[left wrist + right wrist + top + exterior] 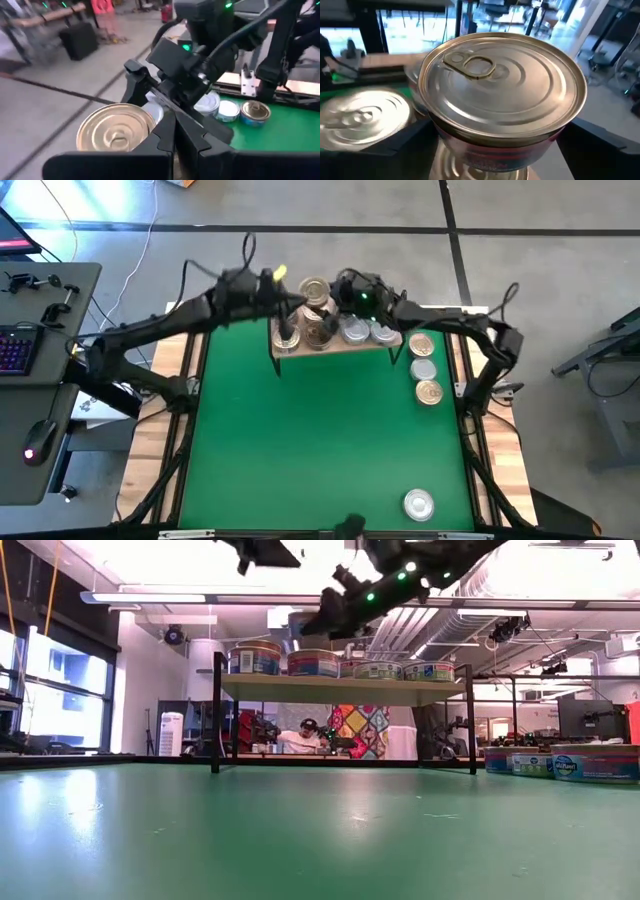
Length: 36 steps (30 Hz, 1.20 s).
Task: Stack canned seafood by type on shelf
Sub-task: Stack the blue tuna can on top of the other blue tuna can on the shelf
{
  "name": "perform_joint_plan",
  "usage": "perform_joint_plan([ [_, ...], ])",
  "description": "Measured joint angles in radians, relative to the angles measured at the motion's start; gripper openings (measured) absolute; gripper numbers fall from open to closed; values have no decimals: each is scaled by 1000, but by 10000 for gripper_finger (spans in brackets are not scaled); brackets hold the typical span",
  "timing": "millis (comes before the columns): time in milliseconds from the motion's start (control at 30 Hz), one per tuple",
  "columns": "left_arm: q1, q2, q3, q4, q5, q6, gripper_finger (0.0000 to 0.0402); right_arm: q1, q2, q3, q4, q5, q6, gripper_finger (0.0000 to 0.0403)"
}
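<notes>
Round flat tins with ribbed metal lids crowd the light-wood shelf (340, 343) at the far edge of the green tabletop (320, 440). The right gripper (495, 150) clamps a gold-lidded tin (502, 95) with a pull tab, fingers spread wide around it above the shelf's stack. The left gripper (175, 135), closed and empty, hovers beside another gold tin (117, 127). The high view shows three tins (425, 368) lined up right of the shelf and a lone silver tin (418, 503) near the front edge. In the low view, both grippers are cut off above.

approx 9 tins (428, 391), 1 shelf (335, 346), 2 arms (150, 330)
</notes>
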Motion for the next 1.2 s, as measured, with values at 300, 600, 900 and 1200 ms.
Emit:
perform_joint_plan([
  [300, 173, 147, 0, 30, 194, -30, 0, -29, 105, 122, -149, -30, -7, 341],
  [600, 208, 238, 0, 39, 195, -32, 0, -29, 109, 121, -199, -25, -7, 341],
  [900, 214, 293, 2, 39, 234, -52, 0, -29, 108, 121, -249, -21, -17, 344],
  [1200, 216, 293, 2, 30, 253, -57, 0, -28, 106, 163, -344, -47, -38, 392],
])
